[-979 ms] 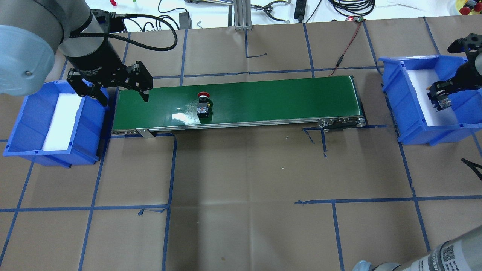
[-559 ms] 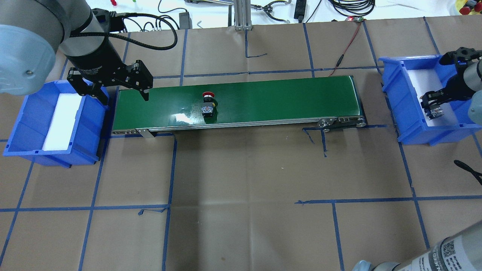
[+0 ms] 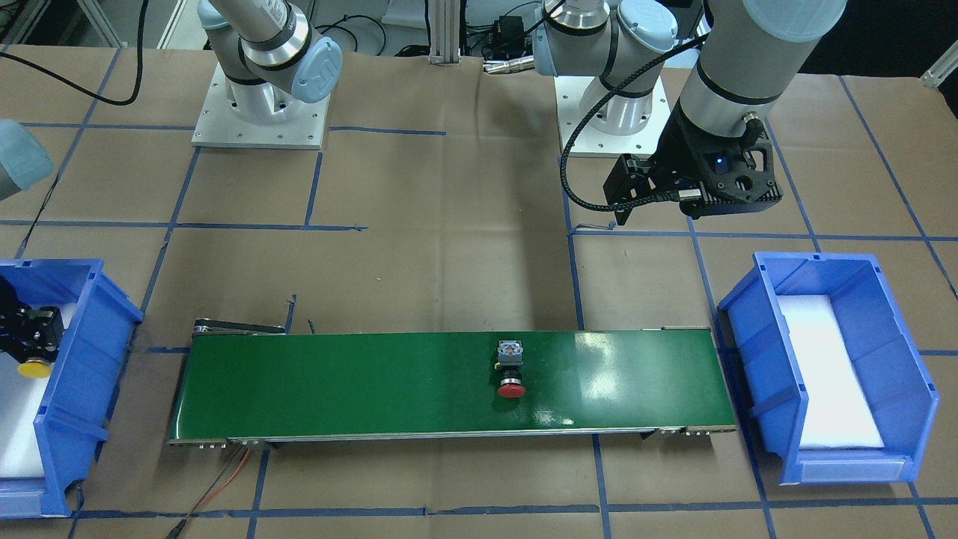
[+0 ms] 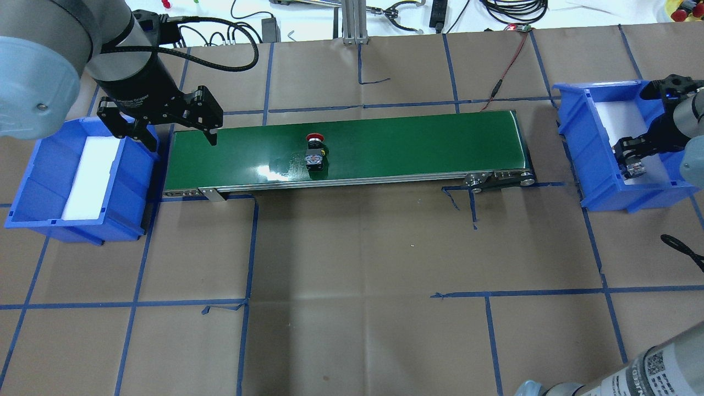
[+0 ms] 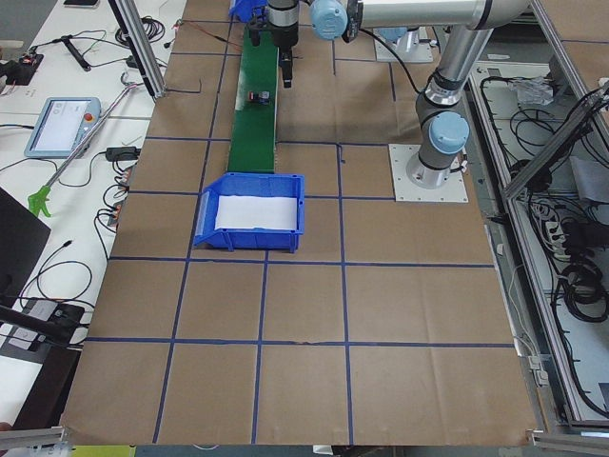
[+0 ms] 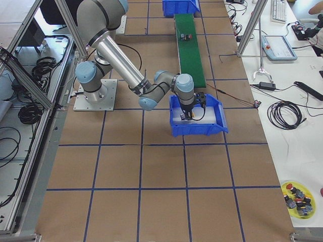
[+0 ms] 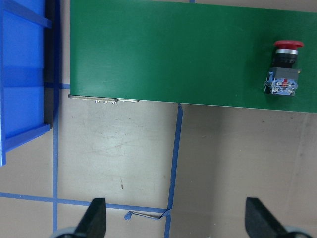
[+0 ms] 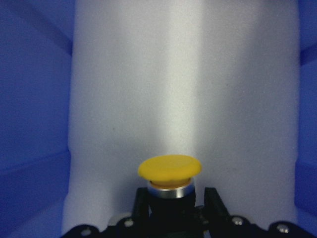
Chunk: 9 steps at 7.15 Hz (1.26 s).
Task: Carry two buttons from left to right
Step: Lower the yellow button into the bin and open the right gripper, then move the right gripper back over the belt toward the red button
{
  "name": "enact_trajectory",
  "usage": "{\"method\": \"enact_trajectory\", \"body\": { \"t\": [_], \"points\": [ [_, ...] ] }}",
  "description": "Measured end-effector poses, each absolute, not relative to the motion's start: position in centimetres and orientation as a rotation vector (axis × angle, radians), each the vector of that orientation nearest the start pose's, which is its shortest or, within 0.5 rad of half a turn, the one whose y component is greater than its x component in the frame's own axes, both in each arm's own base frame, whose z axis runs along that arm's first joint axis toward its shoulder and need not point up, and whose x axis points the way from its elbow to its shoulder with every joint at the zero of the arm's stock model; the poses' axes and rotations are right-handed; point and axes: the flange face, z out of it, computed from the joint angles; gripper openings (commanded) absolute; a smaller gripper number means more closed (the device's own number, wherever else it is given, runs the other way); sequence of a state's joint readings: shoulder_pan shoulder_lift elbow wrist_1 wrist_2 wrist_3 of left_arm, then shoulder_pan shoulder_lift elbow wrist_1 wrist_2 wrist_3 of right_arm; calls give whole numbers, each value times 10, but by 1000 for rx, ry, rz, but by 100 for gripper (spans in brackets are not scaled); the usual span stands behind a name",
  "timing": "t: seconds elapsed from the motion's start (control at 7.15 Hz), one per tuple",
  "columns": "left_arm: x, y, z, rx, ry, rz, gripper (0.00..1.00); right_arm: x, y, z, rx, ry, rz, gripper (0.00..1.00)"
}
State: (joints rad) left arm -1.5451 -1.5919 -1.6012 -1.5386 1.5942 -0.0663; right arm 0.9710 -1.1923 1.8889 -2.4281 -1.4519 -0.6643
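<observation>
While right claw (image 8: 174,206) grips yellow button (image 8: 170,168) | red button (image 7: 285,69) well apart from spread left claw (image 7: 177,220)

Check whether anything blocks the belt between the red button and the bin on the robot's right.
Nothing visible does. The green belt carries nothing else from the red button to its end by the right bin. Over that bin, the right gripper holds the yellow button.
</observation>
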Motion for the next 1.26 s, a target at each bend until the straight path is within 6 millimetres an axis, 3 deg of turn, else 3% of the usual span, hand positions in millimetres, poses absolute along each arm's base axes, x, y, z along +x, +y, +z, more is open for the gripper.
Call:
{"method": "enact_trajectory", "body": {
  "t": [0.42,0.7,0.84,1.26],
  "points": [
    [-118,-501,467,-143,3119,26,99,-205,-556,228,-111,3130,-321,99],
    [-119,-501,468,-141,3120,24,99,-206,-561,248,-99,3143,-369,99],
    [-119,-501,468,-141,3120,23,99,-206,-564,270,-91,3153,-408,100],
    [-119,-500,467,-141,3117,25,99,-192,-567,368,-50,3143,-402,100]
  ]
}}
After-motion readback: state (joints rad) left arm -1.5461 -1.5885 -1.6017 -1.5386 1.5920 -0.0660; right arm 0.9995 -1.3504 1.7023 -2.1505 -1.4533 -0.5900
